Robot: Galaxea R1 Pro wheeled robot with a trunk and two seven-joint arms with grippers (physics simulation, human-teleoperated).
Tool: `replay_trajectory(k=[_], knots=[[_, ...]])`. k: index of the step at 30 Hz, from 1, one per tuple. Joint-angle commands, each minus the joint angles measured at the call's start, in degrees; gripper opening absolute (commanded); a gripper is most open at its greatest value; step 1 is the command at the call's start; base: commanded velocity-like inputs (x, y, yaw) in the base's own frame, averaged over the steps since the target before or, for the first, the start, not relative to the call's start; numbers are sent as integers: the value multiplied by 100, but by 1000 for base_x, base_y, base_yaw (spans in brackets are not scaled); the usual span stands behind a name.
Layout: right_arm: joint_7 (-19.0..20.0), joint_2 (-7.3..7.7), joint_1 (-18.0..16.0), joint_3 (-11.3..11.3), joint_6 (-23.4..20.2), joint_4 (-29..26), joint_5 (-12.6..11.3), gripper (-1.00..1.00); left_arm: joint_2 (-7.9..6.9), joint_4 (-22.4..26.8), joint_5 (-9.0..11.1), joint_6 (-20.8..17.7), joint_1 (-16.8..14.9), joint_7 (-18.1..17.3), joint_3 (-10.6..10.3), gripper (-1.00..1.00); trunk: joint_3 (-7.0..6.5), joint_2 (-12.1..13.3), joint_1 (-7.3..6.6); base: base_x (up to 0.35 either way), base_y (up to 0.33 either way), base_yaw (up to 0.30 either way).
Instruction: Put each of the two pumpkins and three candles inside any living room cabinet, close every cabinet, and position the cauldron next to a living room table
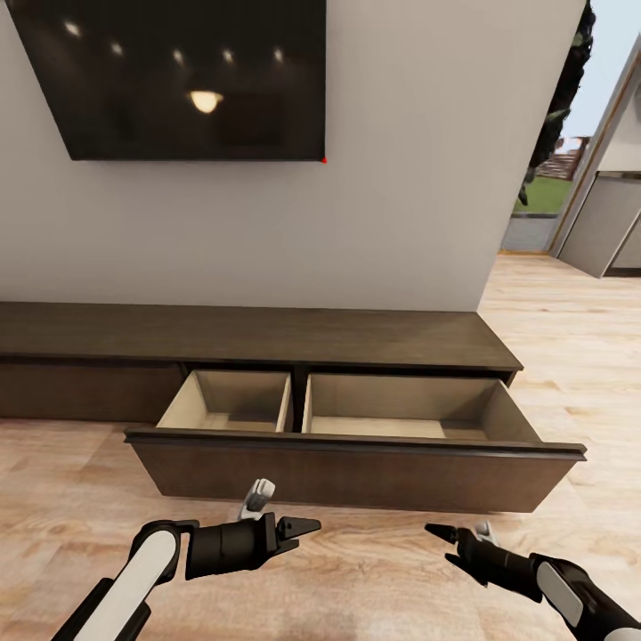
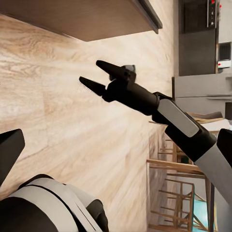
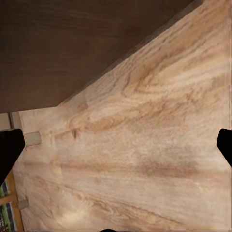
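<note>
A pale wall (image 1: 383, 196) takes up most of the upper half of the head view, with a dark screen (image 1: 178, 76) mounted at the upper left that reflects ceiling lights. A light wooden floor (image 1: 570, 338) runs across the bottom and up the right side of the frame toward a doorway at the upper right.

The cabinet (image 1: 258, 336), long, low and dark brown, stretches across the middle of the frame against the wall. Its wide drawer (image 1: 356, 472) is pulled out toward the camera in the lower middle, and the two pale beige compartments inside hold nothing that can be seen. In the right wrist view the dark drawer front (image 3: 72, 43) covers the upper left over the floor boards.

The left gripper (image 1: 298, 532) sits at the lower left of the head view, just in front of the drawer front, its black fingers spread apart and pinching nothing. The right gripper (image 1: 448, 545) sits at the lower right, also spread and empty; in the left wrist view (image 2: 94, 76) it shows at the upper middle with its two fingers parted above the floor.
</note>
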State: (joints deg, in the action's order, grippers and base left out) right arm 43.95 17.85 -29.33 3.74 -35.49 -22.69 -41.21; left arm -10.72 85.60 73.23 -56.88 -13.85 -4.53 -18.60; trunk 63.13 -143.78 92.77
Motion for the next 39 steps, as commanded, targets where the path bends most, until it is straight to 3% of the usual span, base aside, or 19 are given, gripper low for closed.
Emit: replay_trajectory(k=[1, 4, 14, 17, 23, 30, 39], knots=[[5, 9, -1, 39, 104, 3, -40, 100, -5, 0, -46, -7, -4, -46, -4, 100, 5, -2, -1, 0, 0, 0], [24, 9, -2, 39, 333, 9, -5, 100, -8, 3, -52, -1, -4, -30, -3, 100, 5, -2, -1, 0, 0, 0], [37, 8, -3, 45, 427, 10, 40, 100, -66, 16, -114, 7, -4, 54, 38, 100, 5, -2, -1, 0, 0, 0], [31, 5, -3, 47, 434, 5, 188, 100, -72, 17, -132, 9, -4, 101, 49, 100, 7, -2, -1, -7, 0, 10], [0, -37, -3, 40, 537, 4, 740, 100, -51, 7, -164, 16, -4, 179, 57, 100, 41, -2, -1, -92, 0, 121], [-38, -42, -3, 37, 694, 10, 851, 100, -8, 5, -129, 19, -6, 798, 65, 100, 84, -2, -1, -147, 0, 210], [-838, -56, -3, 41, 710, 6, 859, 100, -1, 13, -160, 28, -12, 1145, 67, 100, 134, -2, -1, -38, 0, 225]])
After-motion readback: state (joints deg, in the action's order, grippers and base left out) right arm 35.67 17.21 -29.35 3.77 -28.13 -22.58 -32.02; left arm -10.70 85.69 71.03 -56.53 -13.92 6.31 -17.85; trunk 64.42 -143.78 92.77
